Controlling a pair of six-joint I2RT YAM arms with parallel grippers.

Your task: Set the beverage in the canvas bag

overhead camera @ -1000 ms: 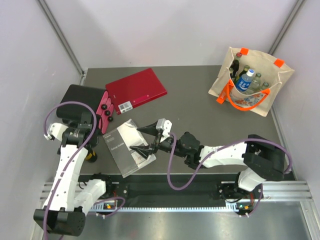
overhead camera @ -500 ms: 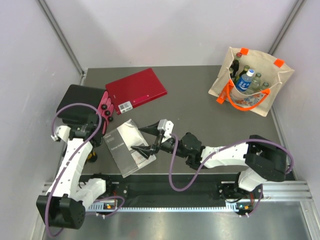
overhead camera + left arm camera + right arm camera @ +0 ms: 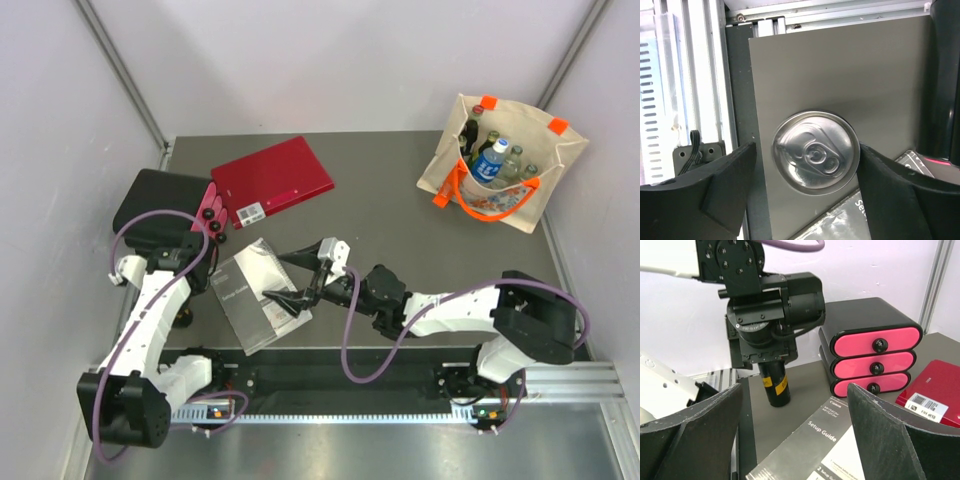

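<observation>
Nearest: ribbed aluminium rail (image 3: 400, 385) along the front edge of the dark grey table (image 3: 400, 230), both arm bases bolted on.

Left front: beverage (image 3: 816, 152), a dark can with a yellow label, upright on bare table close to the left edge, silver lid and pull tab facing up. Well apart from the canvas bag and not yet in it. Left gripper (image 3: 807, 146) directly above the can, pointing down, jaws spread wide, one finger on either side of the lid. Clear gap on one side; contact on the other side impossible to tell. Nothing grasped.

Centre front: right gripper (image 3: 283, 278) reaching leftward, high over a grey Setup Guide booklet (image 3: 250, 300) lying flat. Jaws wide apart, nothing between them.

Middle left: black drawer unit (image 3: 155, 205) with three pink fronts, just beyond the can. Beside it, red case (image 3: 272, 180) flat on the table, barcode sticker near one corner.

Far right corner: canvas bag (image 3: 445, 165), beige with orange handles, standing open, several bottles (image 3: 492, 158) inside.

Beyond: plain pale walls on three sides, aluminium posts (image 3: 125, 75) in the two rear corners.
</observation>
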